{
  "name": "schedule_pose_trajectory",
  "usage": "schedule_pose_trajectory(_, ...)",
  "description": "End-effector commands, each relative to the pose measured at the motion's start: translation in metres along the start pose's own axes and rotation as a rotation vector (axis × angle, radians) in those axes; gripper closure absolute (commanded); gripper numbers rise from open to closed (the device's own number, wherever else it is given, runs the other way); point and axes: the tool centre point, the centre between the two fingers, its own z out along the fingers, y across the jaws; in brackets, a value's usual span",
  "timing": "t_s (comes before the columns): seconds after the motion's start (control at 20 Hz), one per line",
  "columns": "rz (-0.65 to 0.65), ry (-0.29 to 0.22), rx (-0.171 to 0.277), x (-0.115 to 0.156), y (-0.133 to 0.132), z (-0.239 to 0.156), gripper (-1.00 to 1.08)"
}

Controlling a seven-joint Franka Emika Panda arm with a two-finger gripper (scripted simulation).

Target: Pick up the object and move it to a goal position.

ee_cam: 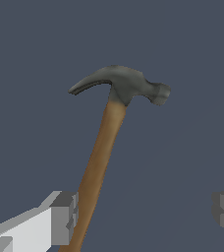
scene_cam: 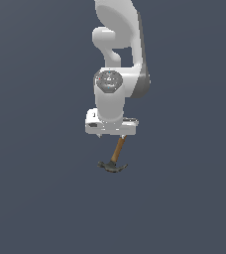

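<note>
Hammer (ee_cam: 104, 147) lies on the surface beneath the gripper (claw (ee_cam: 146, 211) spread open).

we count one hammer (scene_cam: 116, 158) with one wooden handle (ee_cam: 97, 170) and one dark metal head (ee_cam: 124, 84), one arm (scene_cam: 117, 59), and one gripper (ee_cam: 144, 216) showing two fingers (ee_cam: 65, 216).

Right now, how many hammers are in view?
1. The hammer lies on the surface beneath the gripper; in the wrist view its handle lies against one finger, the other standing apart. No others visible.
</note>
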Motion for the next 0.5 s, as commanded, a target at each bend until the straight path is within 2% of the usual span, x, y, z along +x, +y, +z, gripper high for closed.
schedule_pose_trajectory(0.0, 0.022, 0.004, 0.001, -0.001, -0.004, 0.004, -0.92)
schedule_pose_trajectory(0.45, 0.164, 0.031, 0.006, -0.006, -0.027, 0.029, -0.92)
